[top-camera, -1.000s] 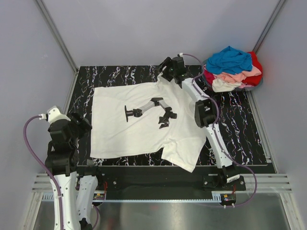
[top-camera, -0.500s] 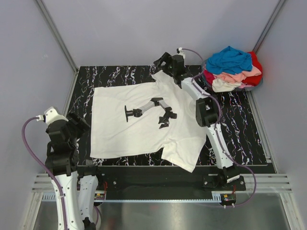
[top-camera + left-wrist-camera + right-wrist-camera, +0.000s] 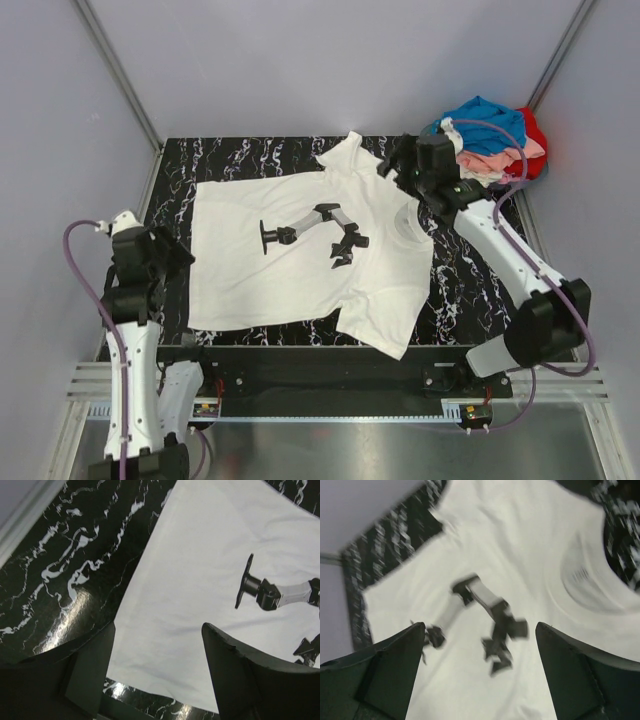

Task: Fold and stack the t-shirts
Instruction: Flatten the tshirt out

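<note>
A cream-white t-shirt [image 3: 290, 275] with a printed robot arm [image 3: 315, 232] lies spread flat on the black marbled table [image 3: 250, 155], collar to the right. My left gripper [image 3: 172, 256] is open and empty, just off the shirt's left hem; in the left wrist view [image 3: 157, 627] the shirt [image 3: 200, 570] and its near-left corner lie under the jaws. My right gripper [image 3: 393, 162] is open and empty, hovering above the shirt's far sleeve [image 3: 345, 152] near the collar [image 3: 408, 222]; the right wrist view [image 3: 480, 626] shows the shirt [image 3: 520, 545] blurred below.
A pile of t-shirts sits at the back right corner: blue [image 3: 485, 115] on top, red [image 3: 535, 130] behind, pink [image 3: 490, 160] underneath. Grey walls close in on three sides. The near right sleeve [image 3: 385, 325] reaches the table's front edge.
My right arm has swung from the back middle out to the right, its gripper now off the far sleeve, which lies spread out. My left gripper has shifted slightly.
</note>
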Tool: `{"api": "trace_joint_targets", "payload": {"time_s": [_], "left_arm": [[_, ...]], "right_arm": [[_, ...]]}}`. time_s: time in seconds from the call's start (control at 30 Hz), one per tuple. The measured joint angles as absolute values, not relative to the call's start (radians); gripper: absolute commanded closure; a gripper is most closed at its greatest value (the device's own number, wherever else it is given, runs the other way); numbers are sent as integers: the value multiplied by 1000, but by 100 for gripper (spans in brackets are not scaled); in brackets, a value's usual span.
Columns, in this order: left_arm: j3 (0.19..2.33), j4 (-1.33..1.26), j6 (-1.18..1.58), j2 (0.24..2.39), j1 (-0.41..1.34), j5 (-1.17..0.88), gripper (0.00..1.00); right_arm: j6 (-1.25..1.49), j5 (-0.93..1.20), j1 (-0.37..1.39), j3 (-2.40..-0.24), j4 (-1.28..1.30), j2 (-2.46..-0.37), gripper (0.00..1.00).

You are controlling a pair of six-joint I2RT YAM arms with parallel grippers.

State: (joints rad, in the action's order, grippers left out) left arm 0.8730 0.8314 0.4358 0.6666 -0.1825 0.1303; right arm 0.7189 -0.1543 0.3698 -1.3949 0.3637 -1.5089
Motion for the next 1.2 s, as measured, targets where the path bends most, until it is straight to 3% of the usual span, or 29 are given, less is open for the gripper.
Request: {"api": "trace_joint_targets", "payload": {"time_s": [0.13,0.37,0.63,0.8,1.2], "left_arm": [[875,878,493,783,-42,160,23],[870,998,741,978,446,246,14],[553,953,968,859,397,144,13],[513,957,1067,821,352,117,11],[450,994,1251,730,192,185,19]], "right_arm": [[778,-223,472,-1144,569,-1335,2],[940,-280,861,-970,754,-1219,0],[1008,-306,986,-861,715,-1218,0],[1028,-346,989,-764,661,-1166,0],[1060,-376,989,-639,572,-1047,0]]}}
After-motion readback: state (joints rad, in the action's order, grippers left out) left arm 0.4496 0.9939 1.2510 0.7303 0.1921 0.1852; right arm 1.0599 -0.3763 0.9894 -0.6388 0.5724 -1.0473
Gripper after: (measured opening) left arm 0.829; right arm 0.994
